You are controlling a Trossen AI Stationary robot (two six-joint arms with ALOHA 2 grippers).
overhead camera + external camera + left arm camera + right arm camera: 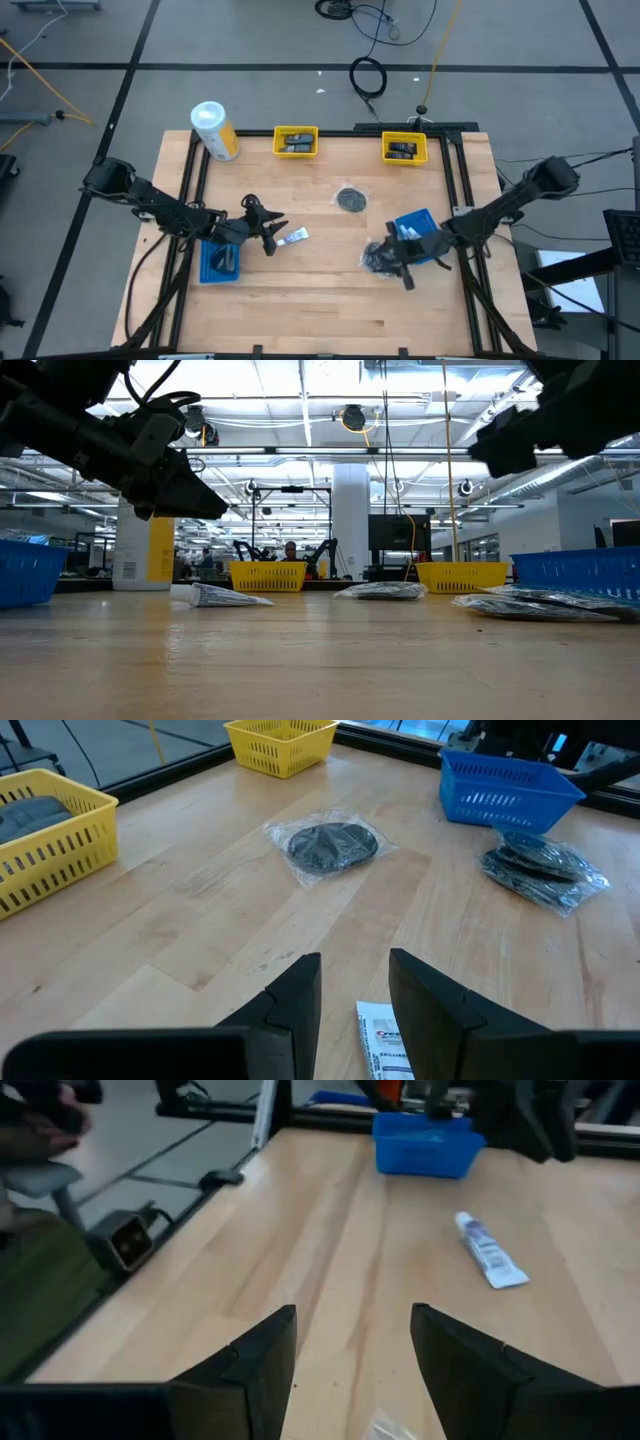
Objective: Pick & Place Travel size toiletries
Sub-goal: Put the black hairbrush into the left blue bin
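A white mini tube [293, 237] lies flat on the wooden table, and in the left wrist view the same tube [385, 1042] shows just past my open left gripper [355, 1000]. In the low view my left gripper [170, 480] hangs above the table and touches nothing. A round dark disc in clear wrap [351, 199] lies mid-table. A heap of wrapped dark discs [380, 258] lies beside the right blue tray [415, 228]. My right gripper [402, 270] hovers over that heap, open [355, 1370], with only a bit of clear wrap [385, 1428] showing below it.
The left blue tray [220, 261] holds dark items, and two yellow trays [295, 141] [404, 148] with dark items stand at the far edge. A white-and-yellow canister [215, 130] lies at the far left corner. The near middle of the table is bare wood.
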